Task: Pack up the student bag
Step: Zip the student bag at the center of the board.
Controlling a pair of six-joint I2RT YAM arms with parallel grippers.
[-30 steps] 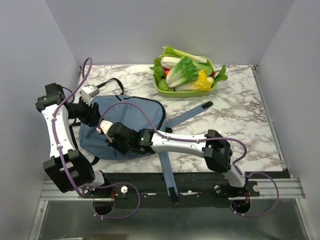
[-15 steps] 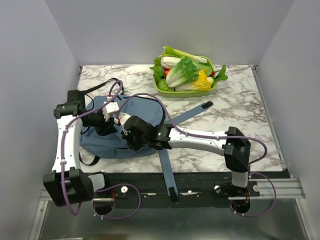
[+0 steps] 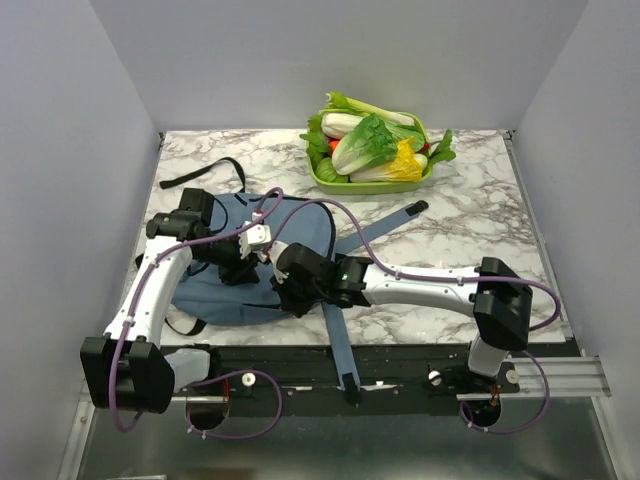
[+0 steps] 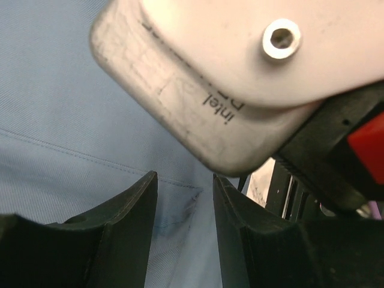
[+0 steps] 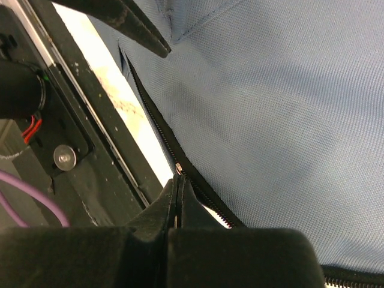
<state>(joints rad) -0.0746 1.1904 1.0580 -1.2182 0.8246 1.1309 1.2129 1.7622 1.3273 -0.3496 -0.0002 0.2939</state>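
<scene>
Jaws of the right gripper [image 5: 178, 183] are pressed flat together on the zipper pull [image 5: 178, 170], a small metal tab right at their tips. The black zipper [image 5: 149, 117] runs away ahead of them along the edge of the student bag [image 5: 270, 108]. To one side of the tips lies grey-blue cloth; to the other, a sliver of the marble table [image 5: 123, 99] and the dark rail [image 5: 66, 114] at its near edge. Just beyond, farther up the same seam, sits the left gripper [image 4: 184, 180]. One of its fingers [image 5: 135, 27] pokes in beside a raised pucker of cloth, and its own camera shows the jaws a little apart over a stitched seam. Whether they pinch a fold or merely hover I cannot tell, since the right wrist's camera housing [image 4: 228, 72] crowds that view. A second ago the right gripper was over the bag's left part and the left arm stood out past the bag's left edge; since then both have swept rightward across the bag, close together. I judge that the pull is being drawn along its track while the left side steadies the cloth, so the work now is on the bag's opening, not on loading. Well beyond both claws, the green tray of vegetables [image 3: 365, 187] has not moved.
</scene>
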